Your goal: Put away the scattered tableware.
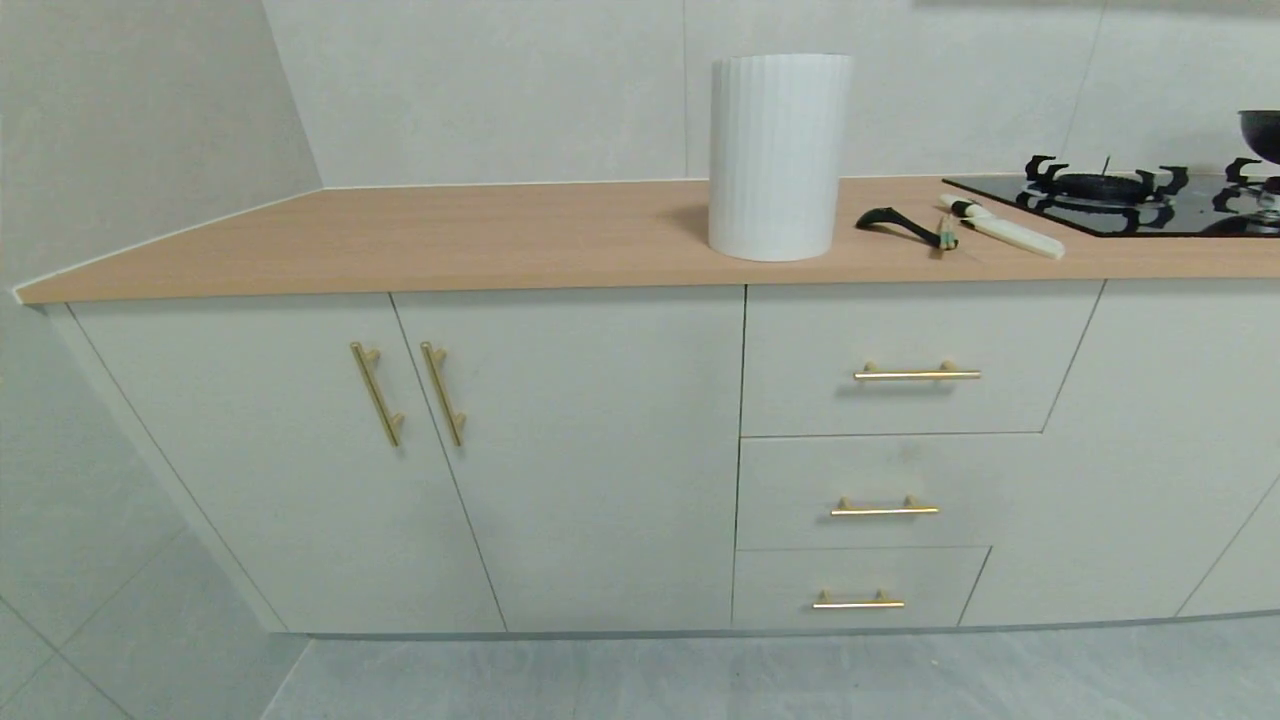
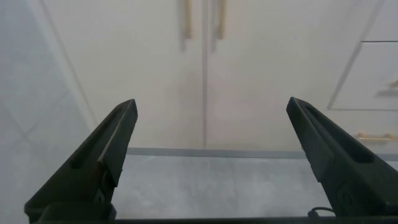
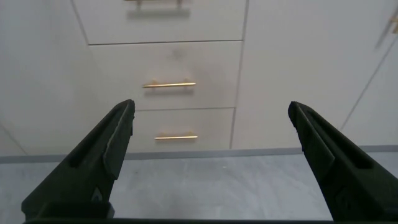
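— How do the left jaws stand?
— Spread wide with nothing between them, low over the floor [image 2: 205,186], facing the double cabinet doors [image 2: 205,74].
— And the right jaws?
— Released and empty too, in front of the lower drawers [image 3: 168,65].
— The tableware?
— Up on the table [image 1: 400,240]. A black-handled utensil [image 1: 895,222] lies just beside a cream-handled utensil [image 1: 1010,235], between the white ribbed holder [image 1: 778,155] and the hob [image 1: 1120,205].

Countertop [image 1: 450,235] passable left of tall white canister [image 1: 776,157], utensils [image 1: 1010,234] between it and hob [image 1: 1120,200] (narrow gap)
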